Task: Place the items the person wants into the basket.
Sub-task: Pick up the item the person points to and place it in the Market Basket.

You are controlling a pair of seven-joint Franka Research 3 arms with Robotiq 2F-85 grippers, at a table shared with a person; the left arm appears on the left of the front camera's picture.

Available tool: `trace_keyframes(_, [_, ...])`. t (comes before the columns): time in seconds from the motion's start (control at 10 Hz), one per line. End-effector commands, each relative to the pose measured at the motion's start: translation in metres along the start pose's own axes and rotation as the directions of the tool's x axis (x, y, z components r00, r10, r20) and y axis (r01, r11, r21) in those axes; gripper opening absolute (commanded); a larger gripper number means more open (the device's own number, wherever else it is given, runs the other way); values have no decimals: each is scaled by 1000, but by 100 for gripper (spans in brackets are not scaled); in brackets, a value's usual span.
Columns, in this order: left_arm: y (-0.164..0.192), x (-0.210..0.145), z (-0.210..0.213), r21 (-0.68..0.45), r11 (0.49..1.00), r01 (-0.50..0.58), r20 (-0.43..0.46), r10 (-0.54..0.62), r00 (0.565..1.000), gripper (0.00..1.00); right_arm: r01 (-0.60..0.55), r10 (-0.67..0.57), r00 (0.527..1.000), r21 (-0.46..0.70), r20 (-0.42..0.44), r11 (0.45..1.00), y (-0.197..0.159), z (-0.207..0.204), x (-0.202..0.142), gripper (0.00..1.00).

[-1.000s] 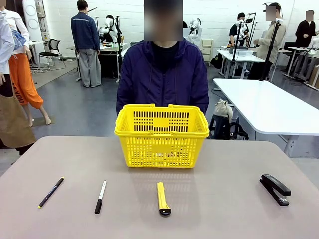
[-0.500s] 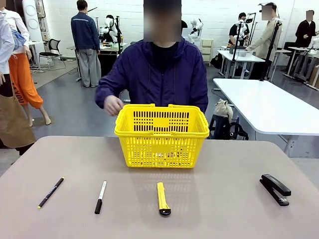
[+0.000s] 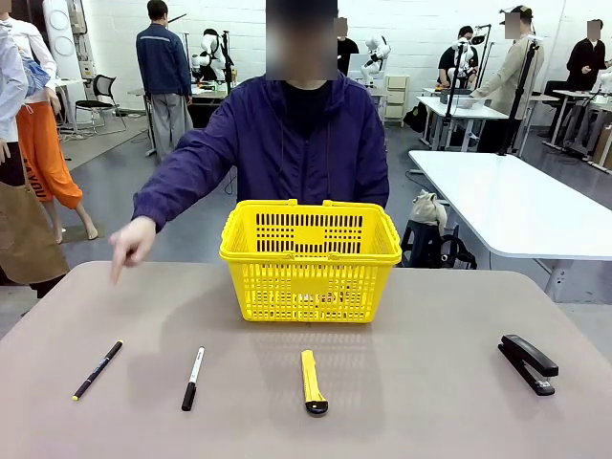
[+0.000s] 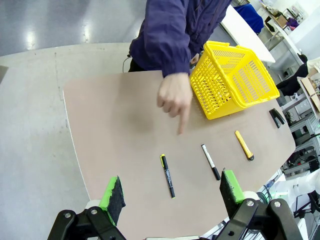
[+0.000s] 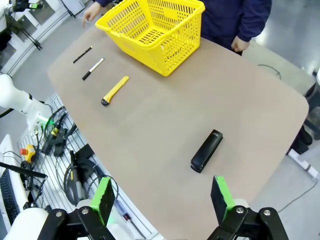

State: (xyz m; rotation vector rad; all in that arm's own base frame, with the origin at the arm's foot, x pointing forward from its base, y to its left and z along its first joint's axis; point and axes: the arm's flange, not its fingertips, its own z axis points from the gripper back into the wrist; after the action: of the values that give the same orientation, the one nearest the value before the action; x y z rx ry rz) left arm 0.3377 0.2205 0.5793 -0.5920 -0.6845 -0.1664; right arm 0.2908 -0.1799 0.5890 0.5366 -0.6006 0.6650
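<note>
The person (image 3: 306, 143) leans over the far edge and stretches a hand (image 3: 127, 247) out, index finger pointing down toward the table's left part. A thin black pen with yellow ends (image 3: 98, 369) lies at the front left. The yellow utility knife (image 3: 313, 382) lies in front of the yellow basket (image 3: 311, 258). From high above the table, my left gripper (image 4: 172, 199) is open over the pen (image 4: 167, 175), with the pointing hand (image 4: 175, 97) beyond it. My right gripper (image 5: 163, 197) is open, high above the stapler's end of the table; basket (image 5: 152, 30) and knife (image 5: 115, 90) lie far off.
A white marker with a black cap (image 3: 193, 378) lies between pen and knife. A black stapler (image 3: 528, 362) sits at the front right. The brown table (image 3: 430, 316) has bare room around the items. Other tables and people stand farther back.
The person's arm came up from behind the basket and reached out to the left, and the hand now points down over the table's left part. The items have not moved.
</note>
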Motion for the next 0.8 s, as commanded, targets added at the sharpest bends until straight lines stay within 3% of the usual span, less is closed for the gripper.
trace_keyframes(0.0, [2,-1,1,-15,1000,18,12,-18,1000,100,-11,11,1000,16,17,1000,-1,0,0,100])
trace_keyframes(0.5, [0,0,0,0,1000,0,0,0,1000,100,-11,11,1000,16,17,1000,-1,0,0,100])
trace_keyframes(0.7, [-49,13,-15,170,983,72,-15,-70,997,100,-11,11,1000,16,17,1000,-1,0,0,100])
